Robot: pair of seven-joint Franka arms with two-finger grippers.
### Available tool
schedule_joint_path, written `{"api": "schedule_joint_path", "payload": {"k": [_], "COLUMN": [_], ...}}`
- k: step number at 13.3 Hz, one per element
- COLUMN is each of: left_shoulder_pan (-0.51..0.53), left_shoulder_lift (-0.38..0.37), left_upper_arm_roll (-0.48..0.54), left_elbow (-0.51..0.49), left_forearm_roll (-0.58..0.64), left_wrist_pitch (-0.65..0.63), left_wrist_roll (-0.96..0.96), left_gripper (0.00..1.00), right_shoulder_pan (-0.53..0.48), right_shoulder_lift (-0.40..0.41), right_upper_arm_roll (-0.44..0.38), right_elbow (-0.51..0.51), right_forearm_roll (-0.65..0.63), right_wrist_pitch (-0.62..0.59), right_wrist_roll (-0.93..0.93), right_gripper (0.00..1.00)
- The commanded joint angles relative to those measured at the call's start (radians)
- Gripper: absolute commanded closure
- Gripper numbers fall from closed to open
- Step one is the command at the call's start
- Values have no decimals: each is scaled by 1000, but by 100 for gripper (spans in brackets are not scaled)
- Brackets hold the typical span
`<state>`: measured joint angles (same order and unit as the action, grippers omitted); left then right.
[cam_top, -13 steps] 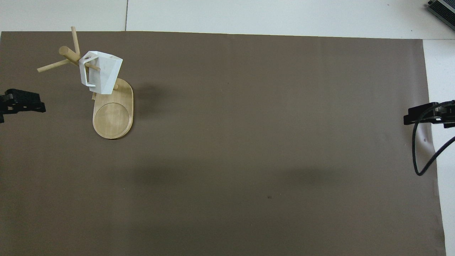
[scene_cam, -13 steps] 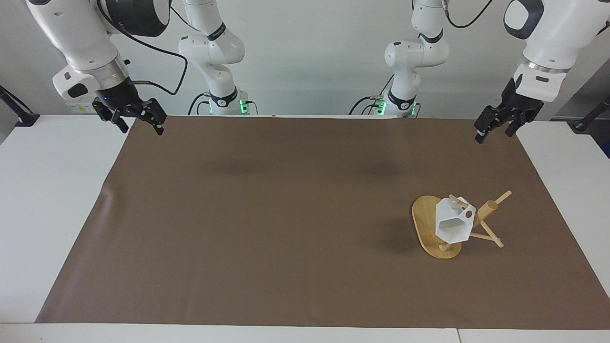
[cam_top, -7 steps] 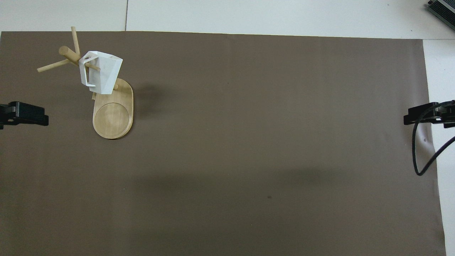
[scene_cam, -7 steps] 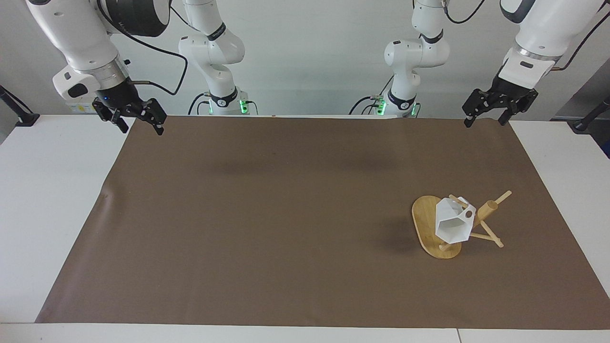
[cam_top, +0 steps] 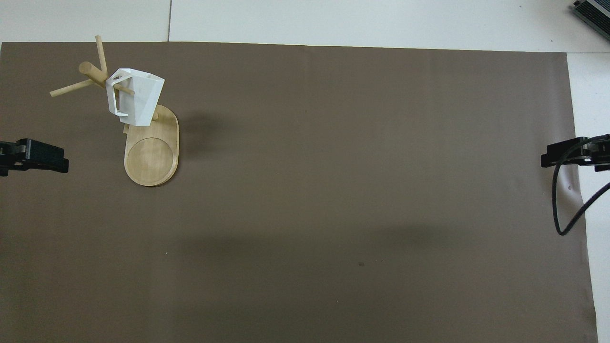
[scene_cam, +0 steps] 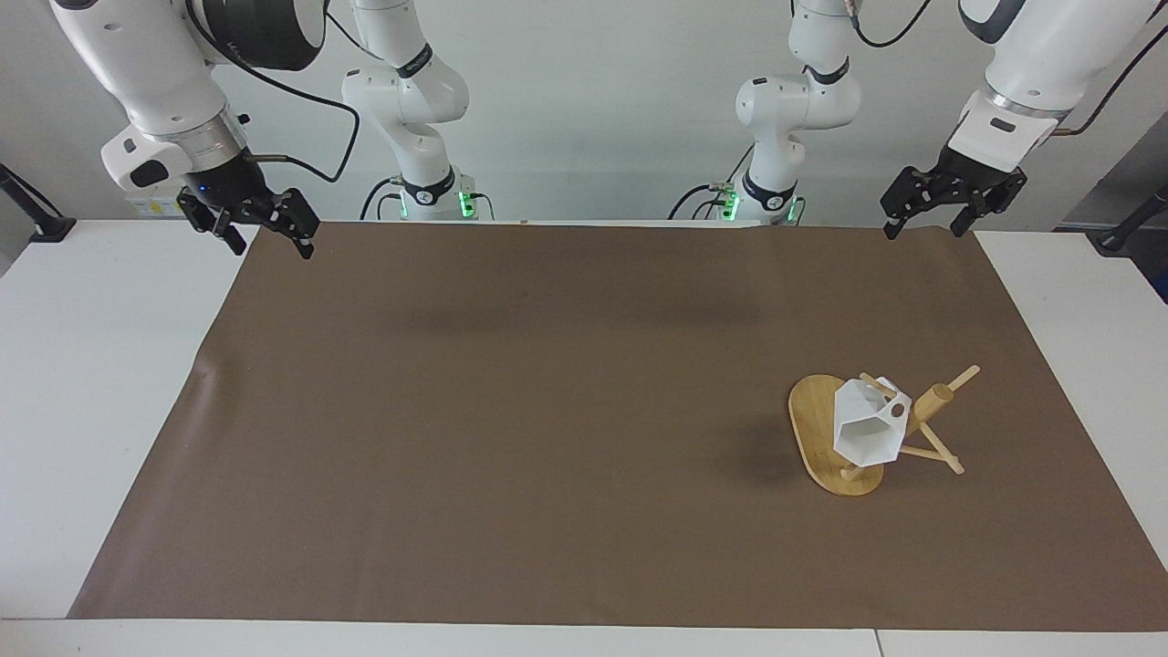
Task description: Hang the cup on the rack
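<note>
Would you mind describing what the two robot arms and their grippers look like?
Both arms have glossy white rounded shells with black bands at the joints and a silver ring at the wrist. Each base glows green. The left gripper and right gripper are black, angular two-finger units. Black cables loop along both arms.
</note>
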<state>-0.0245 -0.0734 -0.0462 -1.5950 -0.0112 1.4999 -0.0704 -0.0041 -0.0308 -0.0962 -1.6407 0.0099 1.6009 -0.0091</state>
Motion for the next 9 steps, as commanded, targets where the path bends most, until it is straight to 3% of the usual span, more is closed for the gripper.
{"api": "schedule_joint_path", "payload": {"k": [1,9], "left_shoulder_pan": [5,12], "left_shoulder_lift": [-74,-86], "left_upper_arm_roll": [-4,-4], "left_elbow": [-83,-94], "left_forearm_roll": [14,10], "left_wrist_pitch": [14,68], "left_wrist_roll": [14,15], "left_gripper": [0,0], "right_shoulder_pan": [-5,-5], "right_shoulder_lift": [-5,-5], "right_upper_arm_roll": [4,4], "right_elbow": [-2,-2], "right_forearm_roll": [12,12], "right_wrist_pitch": [-15,-15], "right_wrist_roll": [-6,-6], "right_gripper": [0,0]}}
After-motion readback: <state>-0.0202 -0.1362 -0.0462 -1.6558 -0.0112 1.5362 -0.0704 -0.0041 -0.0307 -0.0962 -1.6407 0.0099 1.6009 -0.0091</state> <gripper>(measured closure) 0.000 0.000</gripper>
